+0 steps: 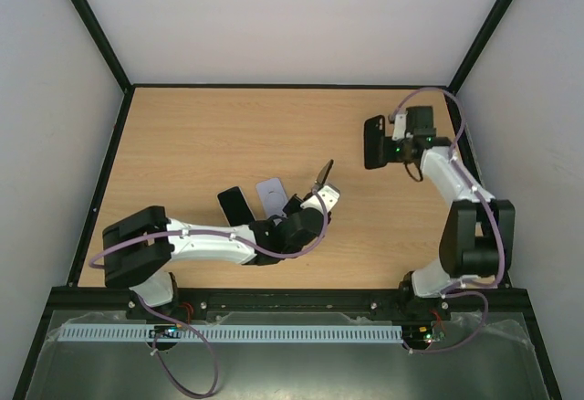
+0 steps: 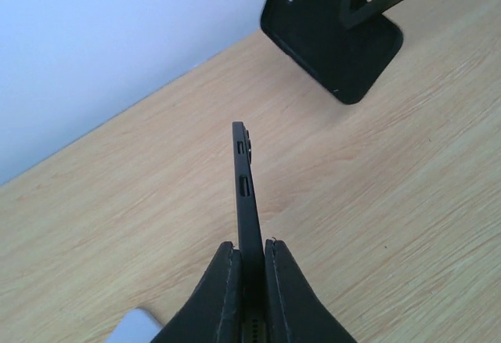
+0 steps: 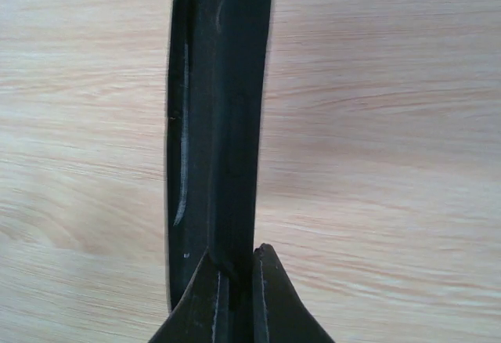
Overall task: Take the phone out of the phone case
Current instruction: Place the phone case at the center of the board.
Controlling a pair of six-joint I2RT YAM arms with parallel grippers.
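Observation:
My right gripper (image 1: 391, 144) is shut on the edge of a black phone case (image 1: 374, 142) and holds it upright above the table at the right rear. In the right wrist view the case (image 3: 219, 84) runs up from my gripper (image 3: 235, 253), its hollow side to the left. The left wrist view shows the case's (image 2: 329, 37) camera cutout. My left gripper (image 1: 319, 192) is shut on a thin black slab (image 1: 325, 173) at mid-table. Seen edge-on, the slab (image 2: 244, 194) has side slots above my gripper (image 2: 250, 243). I cannot tell whether it is a phone or a case.
A black phone (image 1: 235, 206) and a pale lavender phone-shaped slab (image 1: 272, 192) lie flat on the wooden table (image 1: 201, 135) just left of my left gripper. The lavender one's corner shows in the left wrist view (image 2: 133, 327). White walls enclose the table.

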